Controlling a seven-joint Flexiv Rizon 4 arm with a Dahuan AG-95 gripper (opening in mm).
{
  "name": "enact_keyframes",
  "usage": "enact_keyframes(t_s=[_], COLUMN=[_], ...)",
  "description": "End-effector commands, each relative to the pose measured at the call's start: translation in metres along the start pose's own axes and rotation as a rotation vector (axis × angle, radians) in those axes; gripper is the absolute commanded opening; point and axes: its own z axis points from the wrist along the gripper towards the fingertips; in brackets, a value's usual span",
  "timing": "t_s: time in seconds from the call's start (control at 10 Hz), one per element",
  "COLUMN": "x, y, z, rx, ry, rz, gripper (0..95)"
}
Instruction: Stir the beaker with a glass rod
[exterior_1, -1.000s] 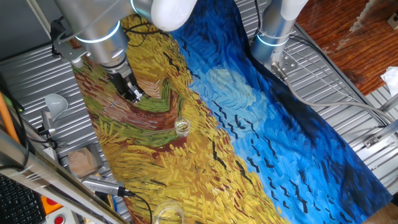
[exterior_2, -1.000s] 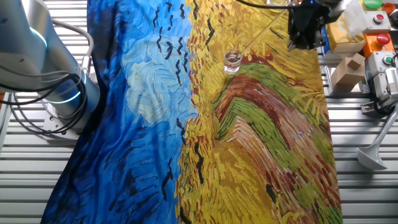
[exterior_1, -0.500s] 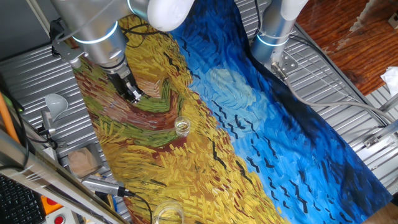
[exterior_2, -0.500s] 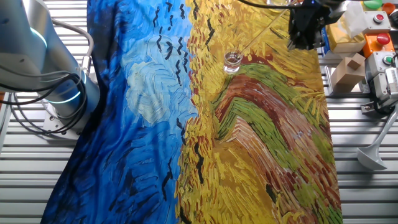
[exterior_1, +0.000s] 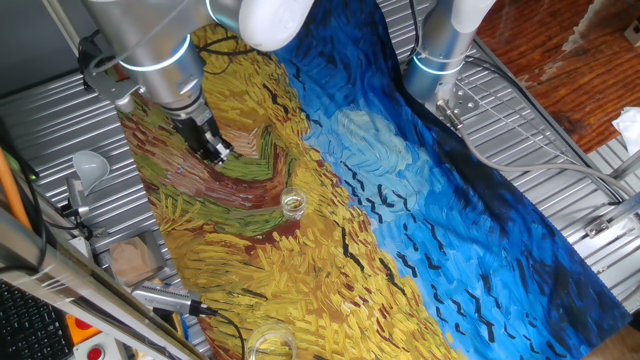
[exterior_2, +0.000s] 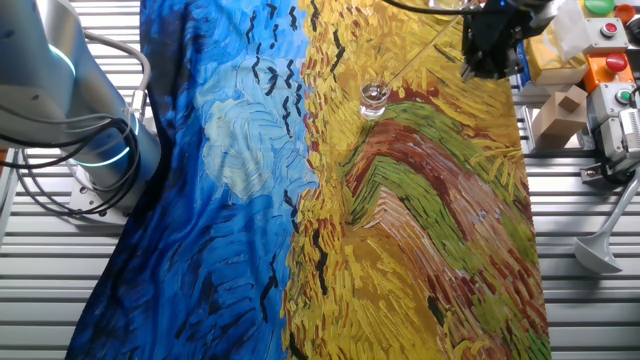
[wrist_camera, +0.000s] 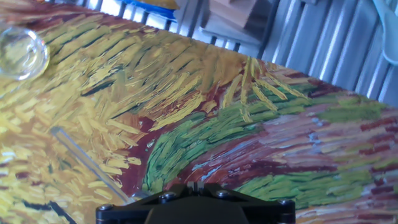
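The black two-finger gripper (exterior_1: 215, 150) hangs well above the yellow-and-brown part of the painted cloth (exterior_1: 330, 200), and its fingers are closed on nothing. In the other fixed view the gripper (exterior_2: 487, 62) sits near the table's far right edge, and a thin glass rod slants from a free upper end down and left toward the beaker (exterior_2: 375, 97), its lower end close by the glass; whether the tip touches or enters it cannot be told. In the hand view the rod (wrist_camera: 87, 163) passes beneath the gripper, angled across the yellow brushstrokes. The beaker (exterior_1: 292, 203), small, clear and faintly yellow, stands upright on the cloth near the line where yellow meets blue, apart from the gripper. A wider clear glass vessel (exterior_1: 268, 344) sits at the near edge of the cloth in one fixed view, and a round clear glass vessel, which cannot be identified, shows in the upper left corner (wrist_camera: 22, 51) of the hand view. A second robot arm base (exterior_2: 70, 110) stands beside the blue half of the cloth. A white ladle (exterior_1: 90, 166) rests on the slatted metal table (exterior_1: 560, 140).
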Motion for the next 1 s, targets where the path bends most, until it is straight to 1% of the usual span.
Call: enact_keyframes(t_s=[0.1, 0.2, 0.4, 0.6, 0.7, 0.8, 1.0], x=[0.000, 0.000, 0.000, -0.003, 0.000, 0.006, 0.022], y=[0.001, 0.001, 0.001, 0.017, 0.023, 0.029, 0.041], z=[0.000, 0.000, 0.000, 0.003, 0.003, 0.002, 0.009], rx=[-0.011, -0.023, -0.027, -0.024, -0.022, -0.020, -0.020], ry=[-0.001, -0.006, -0.008, -0.007, -0.006, -0.003, -0.005], rz=[-0.017, -0.015, 0.003, 0.027, 0.032, 0.043, 0.070], gripper=[0.0, 0.0, 0.0, 0.0, 0.0, 0.0, 0.0])
